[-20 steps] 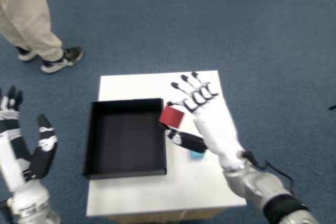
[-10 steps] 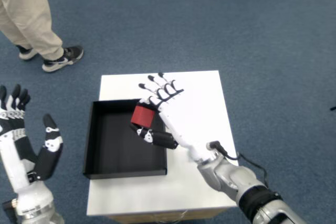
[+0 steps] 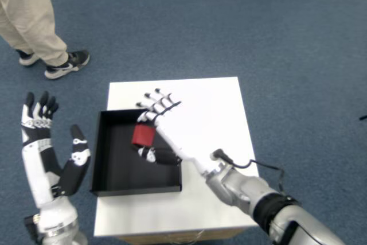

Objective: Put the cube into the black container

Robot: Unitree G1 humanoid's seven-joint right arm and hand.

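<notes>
The red cube [image 3: 143, 136] is over the middle of the black container [image 3: 114, 159], which lies on the left half of the white table [image 3: 212, 113]. My right hand [image 3: 163, 130] reaches in from the lower right and is shut on the cube, pinching it between the thumb below and the fingers above, with the fingertips spread. Whether the cube touches the container floor cannot be told.
My left hand [image 3: 49, 153] is raised, open, off the table's left edge. A person's legs and shoes [image 3: 54, 55] stand on the blue carpet at the upper left. A cable [image 3: 258, 167] runs along my right wrist.
My right hand has carried the red cube leftward, from beside the container's right wall to over its middle. The left hand has risen and drifted right. A small blue object seen earlier is hidden.
</notes>
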